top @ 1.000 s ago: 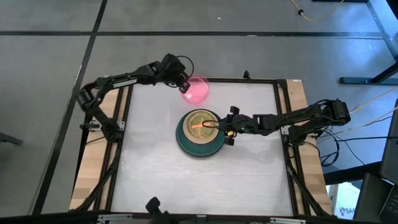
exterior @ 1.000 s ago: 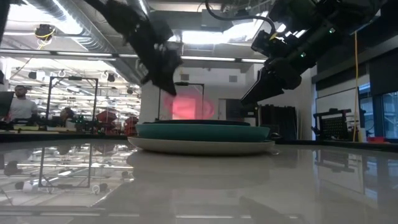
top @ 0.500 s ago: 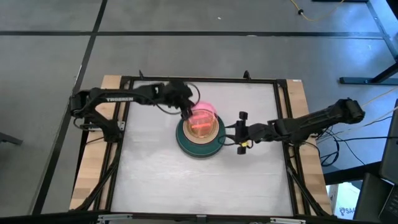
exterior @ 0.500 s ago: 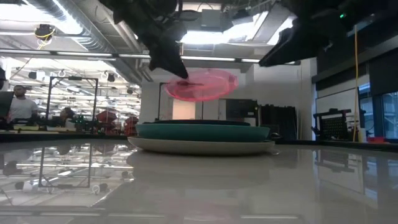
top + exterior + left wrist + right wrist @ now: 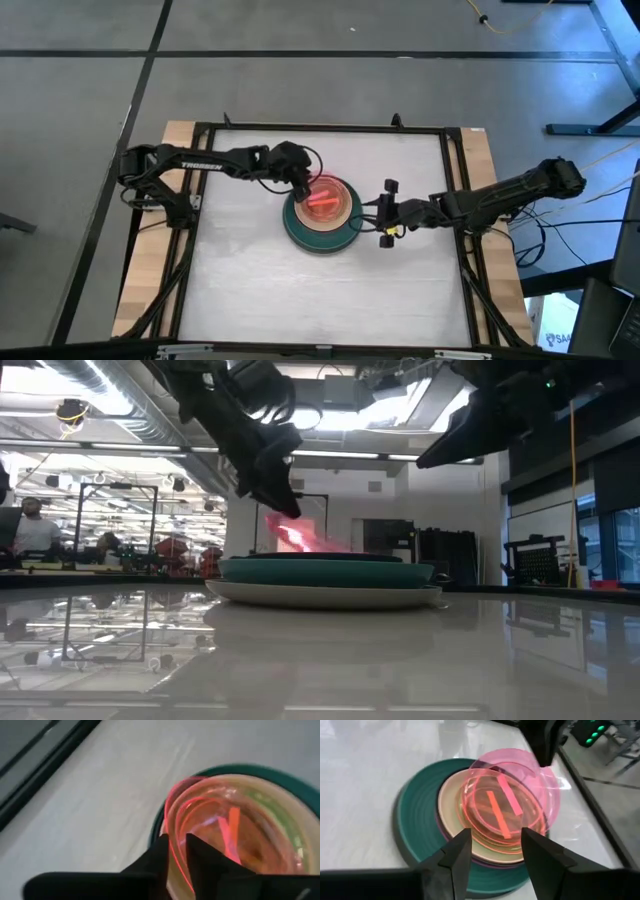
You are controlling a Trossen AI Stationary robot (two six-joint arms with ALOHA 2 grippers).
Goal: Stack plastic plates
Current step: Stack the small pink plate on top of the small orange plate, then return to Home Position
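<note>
A stack of plates (image 5: 318, 222) sits mid-table: a grey plate (image 5: 320, 596) at the bottom, a dark green one (image 5: 320, 572) on it, then a peach one with an orange strip on top. My left gripper (image 5: 300, 184) is at the stack's far left side, opening on a translucent pink plate (image 5: 327, 196) that tilts over the stack. My right gripper (image 5: 384, 215) hovers open just right of the stack, touching nothing. The stack's other plates are hidden. My left gripper has the pink plate's rim (image 5: 175, 851) between its two fingers, slanting down from the table's far left. The plate (image 5: 300, 536) is tilted, its gripper side up and its free side down by the top of the stack; whether it touches there I cannot tell.
A black frame (image 5: 200, 200) runs around the white tabletop, with bare surface on the stack's near side (image 5: 320, 300). In the low view a person (image 5: 35, 525) sits in the room far behind the table.
My left gripper carried the pink plate from the table's far edge toward the stack, then came down, and the plate tipped from nearly level to slanting over the stack. My right gripper drew back from over the stack toward the table's right edge, then held still.
</note>
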